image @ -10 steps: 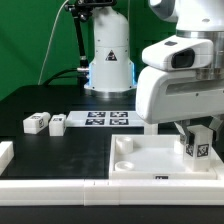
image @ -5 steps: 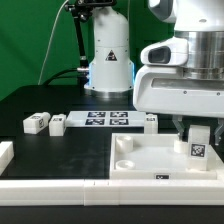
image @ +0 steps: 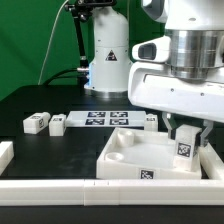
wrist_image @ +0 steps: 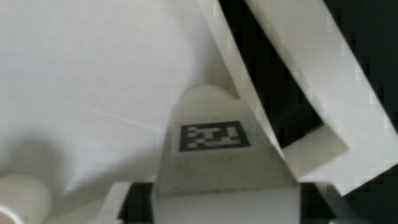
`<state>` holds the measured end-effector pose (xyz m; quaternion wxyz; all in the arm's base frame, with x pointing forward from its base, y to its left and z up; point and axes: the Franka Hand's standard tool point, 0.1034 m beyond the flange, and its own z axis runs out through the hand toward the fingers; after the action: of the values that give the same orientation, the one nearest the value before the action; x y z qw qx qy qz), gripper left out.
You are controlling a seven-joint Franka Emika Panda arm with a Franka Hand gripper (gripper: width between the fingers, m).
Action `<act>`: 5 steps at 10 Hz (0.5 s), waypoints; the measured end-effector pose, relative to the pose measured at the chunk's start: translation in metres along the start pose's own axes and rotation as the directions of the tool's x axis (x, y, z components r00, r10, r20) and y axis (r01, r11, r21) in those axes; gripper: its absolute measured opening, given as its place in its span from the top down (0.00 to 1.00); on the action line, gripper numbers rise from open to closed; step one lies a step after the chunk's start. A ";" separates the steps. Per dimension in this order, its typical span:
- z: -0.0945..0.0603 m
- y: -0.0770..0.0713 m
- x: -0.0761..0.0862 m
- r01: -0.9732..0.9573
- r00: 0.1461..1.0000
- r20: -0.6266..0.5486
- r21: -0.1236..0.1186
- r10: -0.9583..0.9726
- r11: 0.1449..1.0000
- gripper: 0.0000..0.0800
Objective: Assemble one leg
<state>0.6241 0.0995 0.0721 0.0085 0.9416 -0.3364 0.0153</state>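
Note:
My gripper [image: 187,128] is shut on a white leg [image: 187,148] with a black-and-white tag, held upright in the front right corner of the large white square panel [image: 130,158]. In the wrist view the leg [wrist_image: 217,140] fills the space between my black fingers [wrist_image: 320,198], its far end against the panel [wrist_image: 89,90]. The panel sits turned at an angle at the front of the table. Two more legs [image: 36,123] [image: 58,124] lie on the black table at the exterior view's left.
The marker board [image: 105,119] lies behind the panel. A white rail [image: 60,188] runs along the front edge, with a white block [image: 4,155] at the far left. The robot base [image: 108,60] stands at the back. Another small white part [image: 152,122] lies behind the panel.
The panel has turned, its front left corner swinging toward the exterior view's left. My gripper with the leg has shifted a little left and rotated.

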 end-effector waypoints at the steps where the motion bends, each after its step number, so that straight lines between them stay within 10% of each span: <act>1: 0.000 0.003 0.003 -0.016 1.000 -0.005 -0.009 0.016 1.000 0.63; 2: 0.001 0.003 0.002 -0.009 1.000 -0.004 -0.008 0.009 1.000 0.63; 3: 0.001 0.003 0.002 -0.008 1.000 -0.004 -0.008 0.008 1.000 0.38; 5: 0.001 0.003 0.002 -0.008 1.000 -0.004 -0.008 0.008 1.000 0.22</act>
<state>0.6237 0.0963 0.0707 0.0130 0.9401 -0.3403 0.0155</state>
